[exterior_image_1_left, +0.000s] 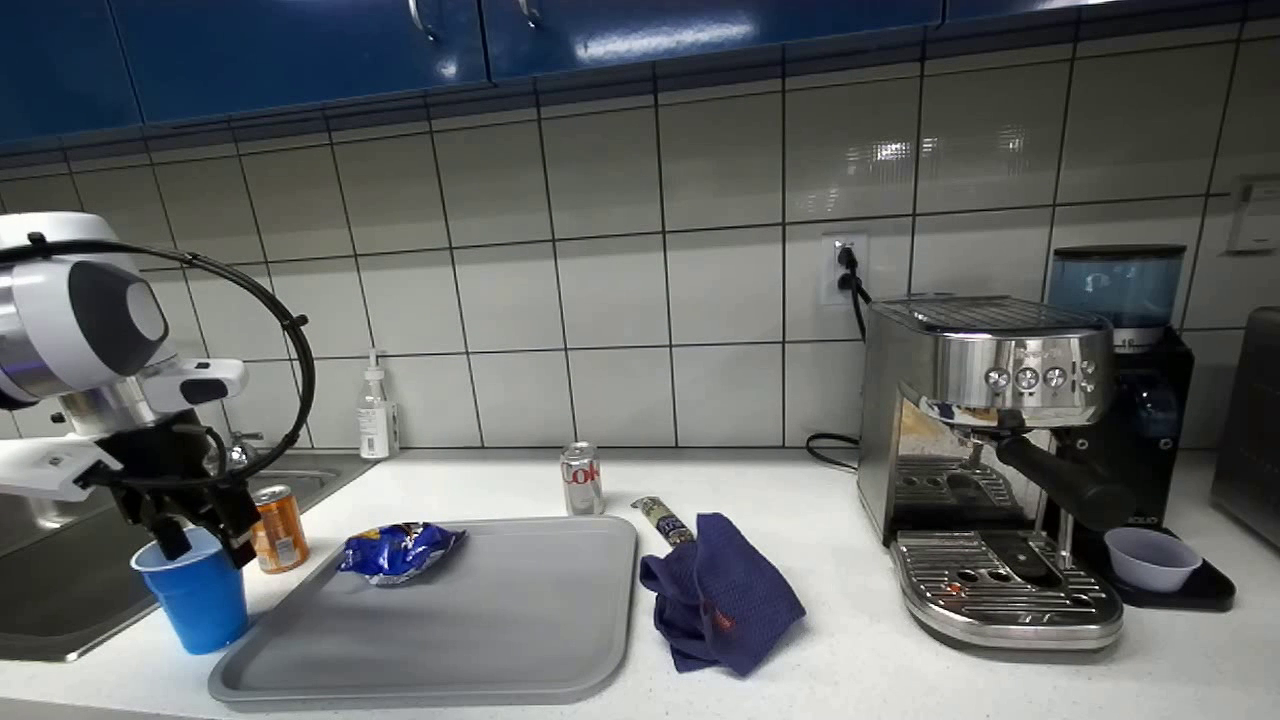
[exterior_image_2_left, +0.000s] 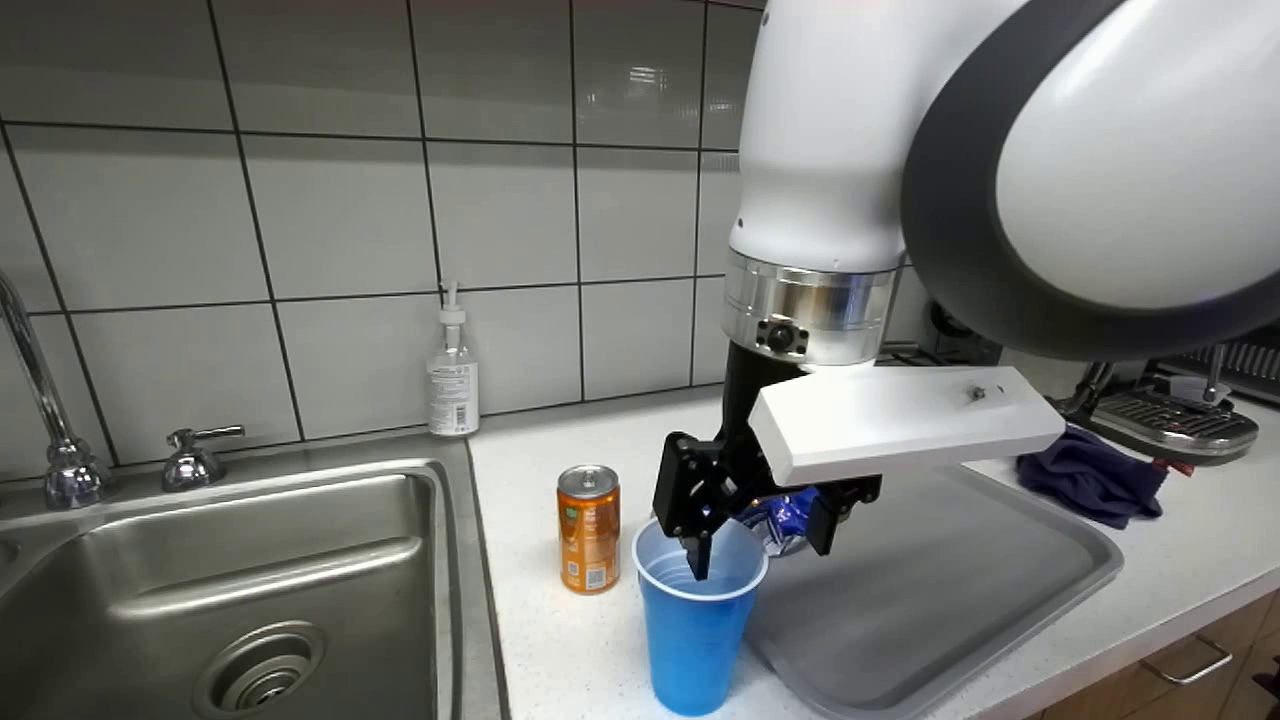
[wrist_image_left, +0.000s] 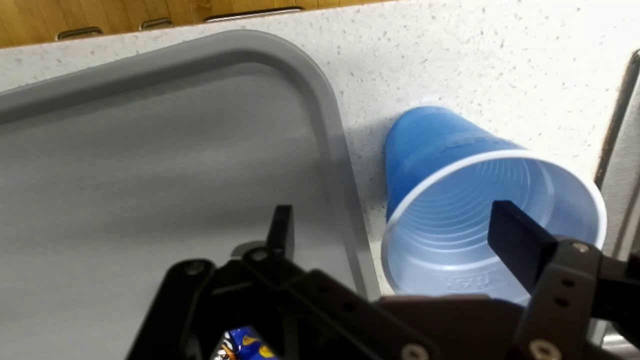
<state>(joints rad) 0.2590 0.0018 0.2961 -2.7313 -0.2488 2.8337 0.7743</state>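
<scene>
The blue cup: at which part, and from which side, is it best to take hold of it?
The blue cup is probably best pinched at its rim, on the side facing the gray tray, coming from above. It stands upright, mouth open upward, with a thin-looking edge. The open gripper suits this: one finger is over or inside the mouth, the other outside, toward the tray.

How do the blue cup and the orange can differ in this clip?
The blue cup flares toward its pale rim, while the orange can has nearly straight sides. The blue cup has a wide open mouth; the orange can has a narrower, silver metal top. Both stand upright on the white counter, near the sink.
</scene>
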